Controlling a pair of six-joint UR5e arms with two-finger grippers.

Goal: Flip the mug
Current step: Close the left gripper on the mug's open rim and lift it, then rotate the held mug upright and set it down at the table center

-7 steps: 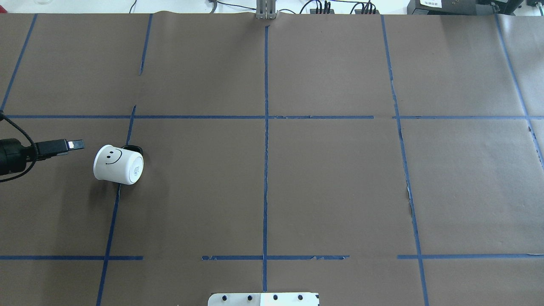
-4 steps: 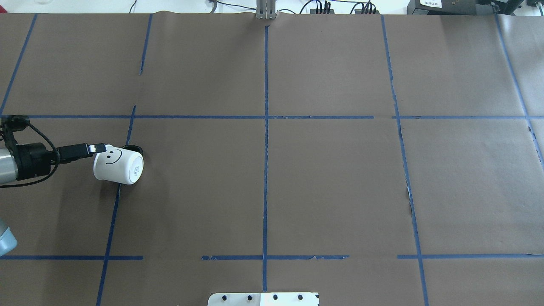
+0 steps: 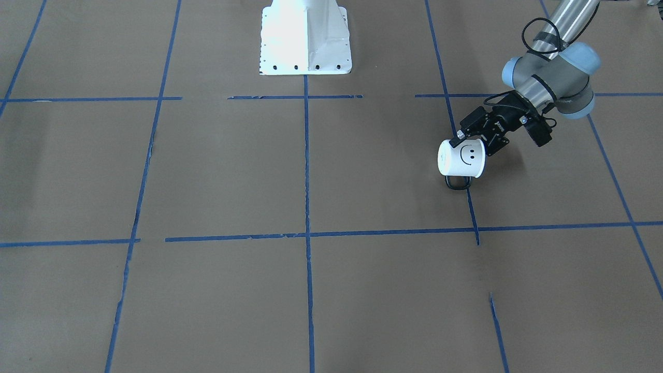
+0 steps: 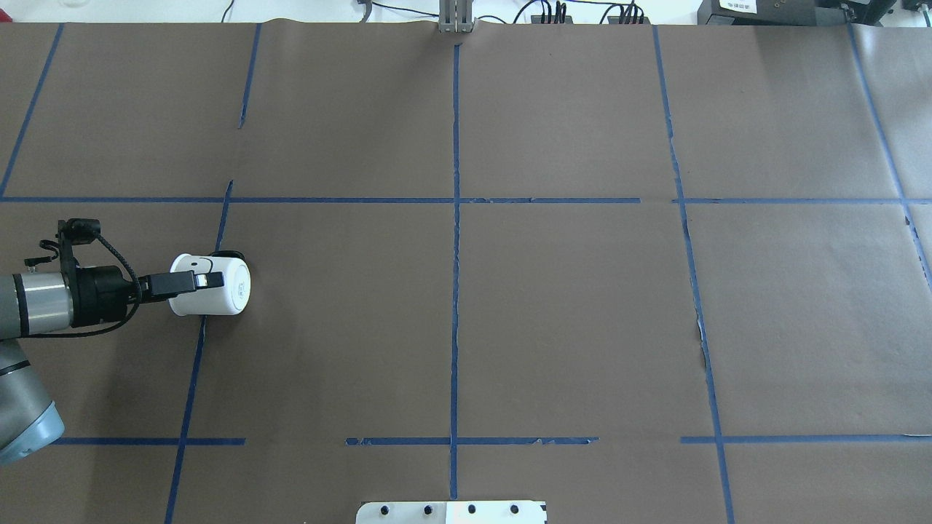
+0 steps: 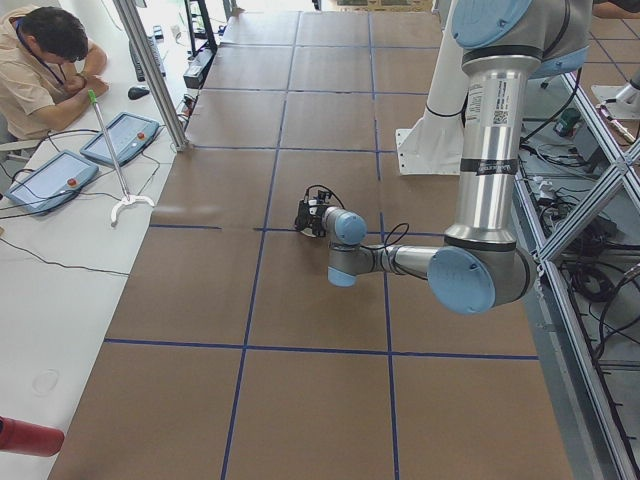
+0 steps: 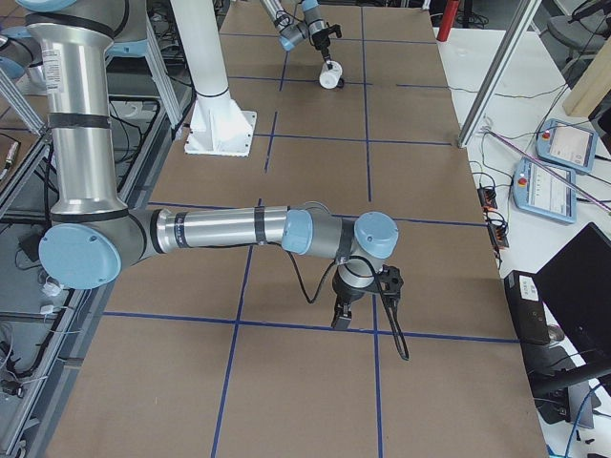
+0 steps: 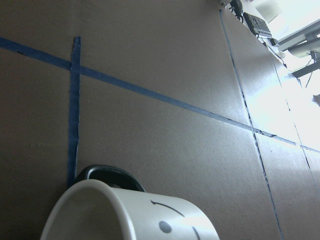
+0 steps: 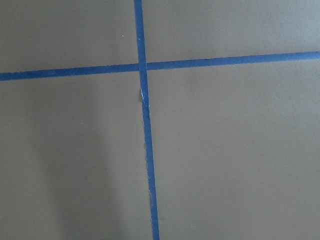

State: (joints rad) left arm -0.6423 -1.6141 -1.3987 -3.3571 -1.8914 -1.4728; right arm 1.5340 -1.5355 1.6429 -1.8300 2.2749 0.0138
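Overhead view: the left arm (image 4: 44, 313) lay stretched low over the brown paper table (image 4: 568, 306) from the left edge.
Left gripper (image 4: 196, 280): it was at the mug with its fingers stacked one above the other and parted. The upper finger (image 3: 460, 138) lay along the mug's top side. The lower one seemed to reach into the mouth, though its tip was hidden.
Mug (image 4: 218, 287): it was on its side on the paper, in the table's left half, across a blue tape line (image 4: 191, 378). The mouth faced the gripper and the base faced the table's middle. The smiley face (image 3: 467, 154) showed on the upper side.
Handle (image 3: 458, 183): the black loop was down on the paper, on the mug's side away from the robot.
Left wrist view: the mug's cream rim filled the bottom edge, just beside the camera.
Robot base (image 3: 305, 39): it was white and stood at the middle of the robot's table edge.
Right gripper (image 6: 339, 320): it was well apart from the mug, pointing down over a tape crossing. It showed only from the side, so whether its fingers were parted or closed could not be told.
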